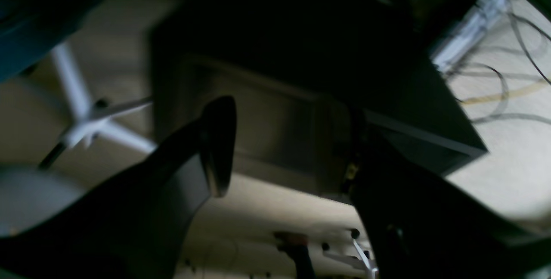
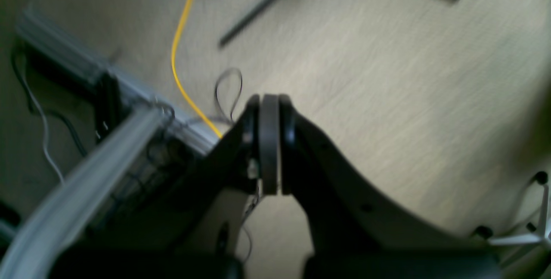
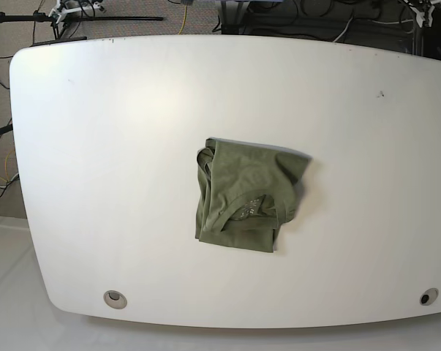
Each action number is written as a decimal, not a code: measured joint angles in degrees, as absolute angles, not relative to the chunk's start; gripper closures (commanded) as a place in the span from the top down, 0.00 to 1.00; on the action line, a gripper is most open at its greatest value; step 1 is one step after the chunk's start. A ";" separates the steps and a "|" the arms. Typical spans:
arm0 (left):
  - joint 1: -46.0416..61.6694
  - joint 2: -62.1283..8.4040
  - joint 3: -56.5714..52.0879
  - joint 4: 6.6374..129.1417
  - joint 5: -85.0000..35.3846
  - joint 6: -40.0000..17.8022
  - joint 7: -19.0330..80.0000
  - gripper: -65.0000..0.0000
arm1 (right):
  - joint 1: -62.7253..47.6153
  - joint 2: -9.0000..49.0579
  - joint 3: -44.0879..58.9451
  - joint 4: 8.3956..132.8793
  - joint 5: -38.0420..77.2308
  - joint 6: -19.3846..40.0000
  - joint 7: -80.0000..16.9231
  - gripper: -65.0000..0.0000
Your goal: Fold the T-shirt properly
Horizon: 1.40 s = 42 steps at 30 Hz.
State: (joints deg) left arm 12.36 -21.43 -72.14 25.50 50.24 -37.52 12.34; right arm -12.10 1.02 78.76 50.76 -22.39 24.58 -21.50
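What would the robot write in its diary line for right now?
T-shirt: folded bundle, mid table | left gripper: open, empty | right gripper: shut, empty | arms: off table

A broad white table with rounded corners (image 3: 118,146) fills the base view. Lying directly on it, near its middle, is the olive-green cotton T-shirt (image 3: 246,194), folded into a compact, slightly rumpled bundle with the ribbed neckline showing. Toward the near edge from the shirt, two small round holes (image 3: 115,297) sit in the tabletop, one at each corner.
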 measured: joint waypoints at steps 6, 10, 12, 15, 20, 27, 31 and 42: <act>12.19 -21.32 -68.79 19.53 55.83 -36.80 3.01 0.39 | -10.57 4.47 78.91 32.47 -29.08 23.92 -12.97 0.00; 12.10 -19.97 -64.45 16.16 59.68 -36.12 -2.04 0.39 | -8.99 6.46 79.18 20.23 -33.26 24.03 -8.10 0.00; 12.05 -18.81 -62.48 15.22 61.52 -36.32 -3.57 0.39 | -8.25 7.57 79.05 14.44 -35.57 24.14 -5.78 0.00; 12.08 -16.40 -59.68 14.50 63.35 -35.86 -4.91 0.39 | -7.35 9.02 79.05 8.12 -38.44 24.38 -1.21 0.00; 11.81 -14.11 -55.13 14.17 65.01 -31.38 -5.41 0.39 | -6.37 9.50 79.02 4.47 -44.82 23.99 0.25 0.00; 9.91 -13.50 -48.40 14.31 65.76 -25.85 -5.58 0.39 | -4.47 6.70 79.05 4.80 -56.12 23.44 0.73 0.00; 9.37 -12.82 -45.39 14.59 65.54 -24.49 -5.78 0.39 | -3.40 4.23 79.09 4.71 -60.95 23.90 1.04 0.00; 8.36 -8.45 -38.15 14.17 65.73 -25.32 -5.28 0.39 | -3.07 0.27 79.02 4.47 -67.33 23.99 0.86 0.00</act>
State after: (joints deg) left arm 8.36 -8.45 -38.15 14.17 65.73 -25.32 -5.28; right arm -3.07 0.27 79.02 4.47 -67.33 23.99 0.86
